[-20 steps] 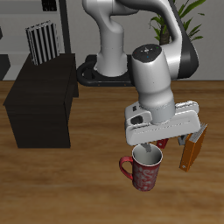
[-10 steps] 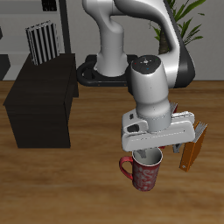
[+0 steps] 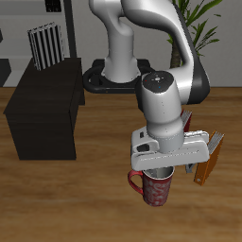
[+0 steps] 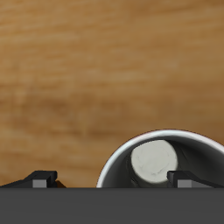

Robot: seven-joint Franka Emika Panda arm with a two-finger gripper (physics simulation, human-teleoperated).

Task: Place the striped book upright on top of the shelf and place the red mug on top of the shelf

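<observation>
The red mug [image 3: 157,190] stands upright on the wooden table near its front edge, its pale inside [image 4: 157,159] showing in the wrist view. My gripper [image 3: 160,171] hangs just over the mug's rim and is open. One fingertip [image 4: 189,178] is over the mug's inside and the other is outside its wall. The striped book [image 3: 43,47] stands upright on the back part of the shelf's [image 3: 45,106] flat top.
An orange book [image 3: 209,160] leans upright close beside the gripper and mug. A sliver of a red book [image 3: 188,120] shows behind the arm. A potted plant [image 3: 198,24] stands at the back.
The gripper has come down towards the mug and shifted slightly towards the table's front edge. Its body now covers most of the mug's opening. The mug and books have not moved.
</observation>
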